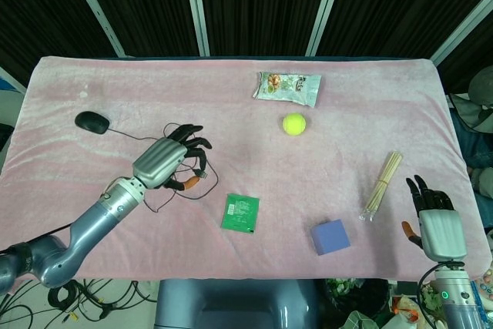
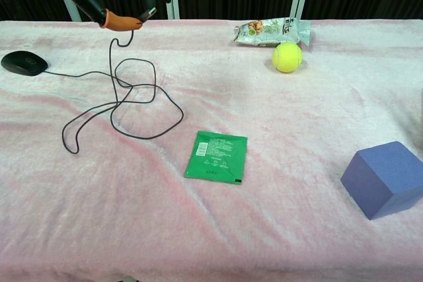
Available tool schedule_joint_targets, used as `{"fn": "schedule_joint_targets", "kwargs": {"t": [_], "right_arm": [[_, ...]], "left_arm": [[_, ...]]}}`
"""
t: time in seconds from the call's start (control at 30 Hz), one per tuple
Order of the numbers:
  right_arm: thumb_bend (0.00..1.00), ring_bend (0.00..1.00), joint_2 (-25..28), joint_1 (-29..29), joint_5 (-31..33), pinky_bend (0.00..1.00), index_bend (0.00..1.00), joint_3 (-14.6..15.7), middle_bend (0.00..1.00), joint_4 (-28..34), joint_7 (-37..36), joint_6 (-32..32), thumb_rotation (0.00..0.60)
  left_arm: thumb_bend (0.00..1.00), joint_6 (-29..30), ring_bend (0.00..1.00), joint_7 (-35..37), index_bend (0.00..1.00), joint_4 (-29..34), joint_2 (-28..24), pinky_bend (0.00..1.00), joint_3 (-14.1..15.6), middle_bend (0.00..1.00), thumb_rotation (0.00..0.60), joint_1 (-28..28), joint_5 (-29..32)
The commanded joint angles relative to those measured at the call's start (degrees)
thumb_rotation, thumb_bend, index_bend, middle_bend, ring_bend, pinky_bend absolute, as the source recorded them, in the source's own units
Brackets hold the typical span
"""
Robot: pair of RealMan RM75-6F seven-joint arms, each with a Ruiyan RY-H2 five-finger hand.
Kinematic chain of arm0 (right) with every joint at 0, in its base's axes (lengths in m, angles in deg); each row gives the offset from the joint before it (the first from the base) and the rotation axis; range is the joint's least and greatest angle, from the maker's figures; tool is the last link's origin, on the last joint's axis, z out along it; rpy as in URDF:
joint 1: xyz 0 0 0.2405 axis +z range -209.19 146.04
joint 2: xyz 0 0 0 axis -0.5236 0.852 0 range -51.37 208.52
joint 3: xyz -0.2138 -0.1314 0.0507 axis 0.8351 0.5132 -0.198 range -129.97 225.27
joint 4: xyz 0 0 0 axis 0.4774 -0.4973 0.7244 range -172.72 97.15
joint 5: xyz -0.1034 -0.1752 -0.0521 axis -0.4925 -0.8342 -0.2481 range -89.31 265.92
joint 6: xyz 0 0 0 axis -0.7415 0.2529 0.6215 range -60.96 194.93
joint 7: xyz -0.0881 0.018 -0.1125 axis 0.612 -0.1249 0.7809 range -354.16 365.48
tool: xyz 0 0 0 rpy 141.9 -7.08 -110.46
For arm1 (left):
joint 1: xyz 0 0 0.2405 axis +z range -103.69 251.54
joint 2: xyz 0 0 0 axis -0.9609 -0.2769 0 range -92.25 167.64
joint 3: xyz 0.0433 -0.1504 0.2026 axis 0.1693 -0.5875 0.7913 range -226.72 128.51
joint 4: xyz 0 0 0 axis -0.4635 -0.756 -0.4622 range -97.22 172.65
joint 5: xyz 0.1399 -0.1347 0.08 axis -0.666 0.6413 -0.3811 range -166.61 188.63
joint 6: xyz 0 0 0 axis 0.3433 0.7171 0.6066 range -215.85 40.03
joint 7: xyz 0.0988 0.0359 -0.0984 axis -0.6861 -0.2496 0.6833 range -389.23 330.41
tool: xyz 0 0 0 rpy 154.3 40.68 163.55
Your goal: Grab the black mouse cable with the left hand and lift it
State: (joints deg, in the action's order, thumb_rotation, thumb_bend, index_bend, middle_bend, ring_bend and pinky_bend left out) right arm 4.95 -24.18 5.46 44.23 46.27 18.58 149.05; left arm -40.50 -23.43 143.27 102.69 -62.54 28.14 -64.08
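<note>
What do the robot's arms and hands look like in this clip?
Left arm: glossy blue-grey metal. Left hand: silver-grey back plate, black fingers, orange thumb tip. Right hand: same colouring, with a green indicator light on the wrist below.

Pink-cloth counter: printed snack packet upper centre, yellow tennis ball just below it; flat green sachet centre; blue foam cube lower right; bundle of wooden sticks at right.
</note>
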Motion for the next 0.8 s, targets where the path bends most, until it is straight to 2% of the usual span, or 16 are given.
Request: {"fn": "schedule_joint_targets", "kwargs": {"t": [0.03, 0.37, 0.6, 0.8], "right_arm": [[0.18, 0.23, 0.0, 0.0, 0.1, 0.21, 0.0, -0.1, 0.06, 0.0, 0.1, 0.0, 0.6], [0.18, 0.23, 0.1, -0.1, 0.0, 0.21, 0.0, -0.3, 0.06, 0.2, 0.4, 0.5, 0.6], [0.18, 0.23, 0.2, -0.2, 0.3, 0.21, 0.0, -0.4, 0.06, 0.0, -0.1, 0.2, 0.6], [0.18, 0.23, 0.5, -0.3, 0.2, 0.21, 0.0, -0.6, 0.06, -0.1, -0.8, 0.5, 0.6]], "left_arm": [[0.38, -2.0, 0.0, 7.5, 0.57, 3.5, -3.6, 0.0, 2.0, 0.25, 0.6, 2.0, -5.8], [0.38, -2.8, 0.0, 18.9, 0.57, 5.3, -2.6, 0.0, 4.3, 0.25, 0.6, 0.4, -15.7], [0.38, -3.7, 0.0, 20.5, 0.57, 5.2, -0.4, 0.0, 4.9, 0.25, 0.6, -2.2, -19.0], [0.38, -5.8, 0.0, 20.1, 0.57, 4.2, 2.2, 0.0, 5.3, 0.25, 0.6, -4.1, -18.2]]}}
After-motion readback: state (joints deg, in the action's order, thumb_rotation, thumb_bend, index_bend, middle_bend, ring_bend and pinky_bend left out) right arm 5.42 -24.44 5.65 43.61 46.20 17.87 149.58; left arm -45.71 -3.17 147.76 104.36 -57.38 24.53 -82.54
